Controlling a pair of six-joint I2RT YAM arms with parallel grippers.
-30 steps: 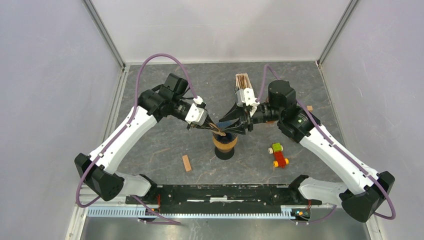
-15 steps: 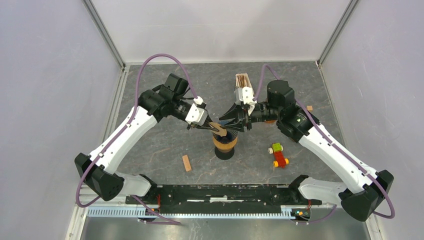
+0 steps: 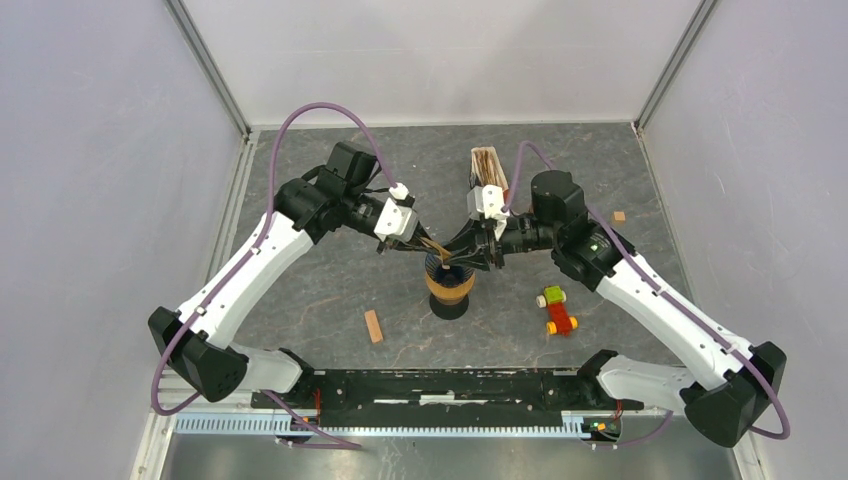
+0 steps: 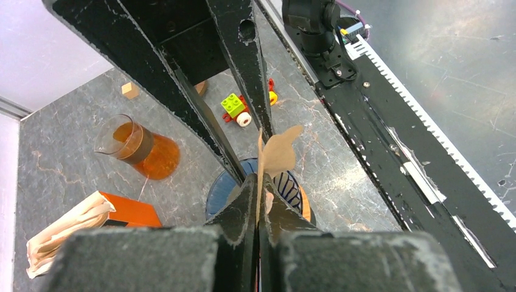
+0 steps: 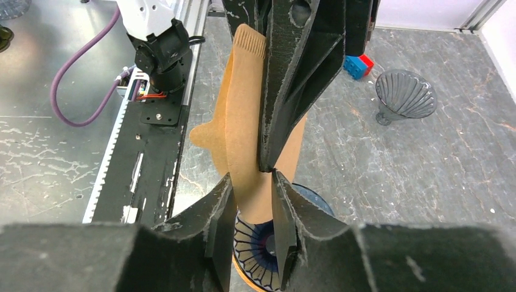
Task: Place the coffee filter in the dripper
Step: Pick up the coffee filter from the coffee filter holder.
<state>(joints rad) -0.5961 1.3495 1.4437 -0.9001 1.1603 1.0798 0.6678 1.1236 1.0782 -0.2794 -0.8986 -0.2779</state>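
Note the left fingers (image 4: 238,207) pressed together on the coffee filter (image 4: 277,152), gripping the brown paper flat and on edge in the middle of the left wrist view. Find that paper directly above the dripper (image 3: 450,285) at the centre of the overhead view, not yet down inside the cone.

See the right fingers (image 5: 220,213) at the bottom centre of the right wrist view. Apart, one on each side of the filter's lower part, with no firm pinch to be made out.

Judge the step in hand as taking one side of the folded paper so as to spread it into a cone. Close the right fingers gently and on a single layer only, to avoid leaving the filter flat. Hold off any pull before securing that pinch, then part the two grips slowly and sideways, low over the ribbed blue mouth of the dripper. Avoid hard tugs: thin paper, likely to tear or slip near the crimped seam. Steer clear of the left fingertip, crowded just beside the right pair in that view.

Lower the opened cone straight down, point first, without nudging the dripper, probably tippy on its narrow black foot. Leave the filter stack (image 3: 487,165) at upper centre alone.
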